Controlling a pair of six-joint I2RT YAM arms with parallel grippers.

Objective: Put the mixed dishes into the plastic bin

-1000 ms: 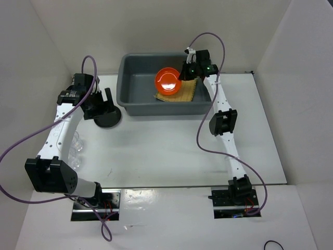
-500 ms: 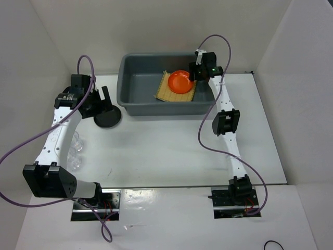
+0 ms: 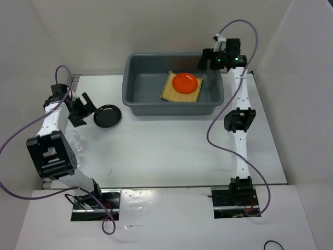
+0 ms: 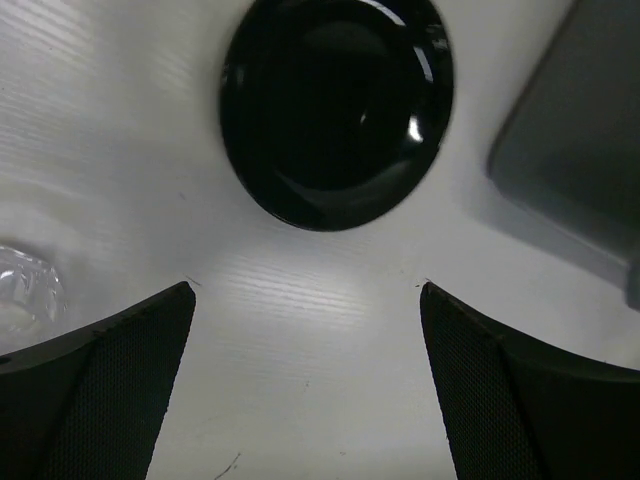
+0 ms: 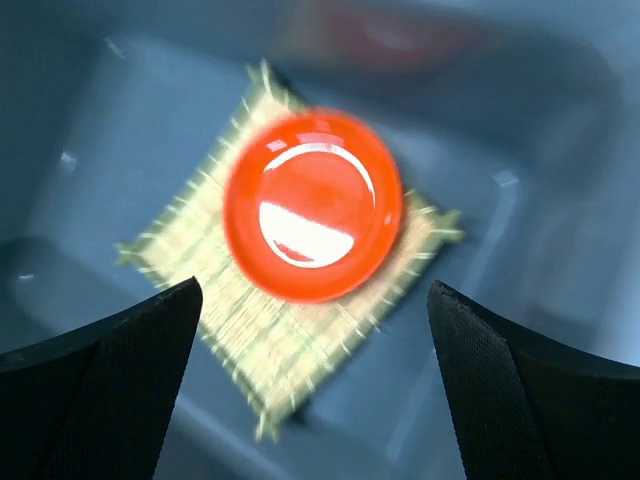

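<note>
The grey-blue plastic bin (image 3: 171,108) stands at the back of the table. Inside it the round orange plate (image 3: 185,82) lies on the tan woven mat (image 3: 176,95). My right gripper (image 3: 204,61) hangs open over the bin's far right corner; in the right wrist view the orange plate (image 5: 313,205) and mat (image 5: 290,340) lie below the open right gripper (image 5: 315,290). The black plate (image 3: 107,115) rests on the table left of the bin. My left gripper (image 3: 87,108) is open just left of it, with the black plate (image 4: 335,105) ahead of the left gripper (image 4: 305,290).
Small clear glasses (image 3: 73,140) stand near the left arm, and one glass (image 4: 25,290) shows beside my left finger. A corner of the bin (image 4: 580,150) lies right of the black plate. White walls close in the table.
My right gripper opened and let go of the orange plate, which now lies on the mat in the bin, then drew back to the right. The left arm pulled back left from the black plate.
</note>
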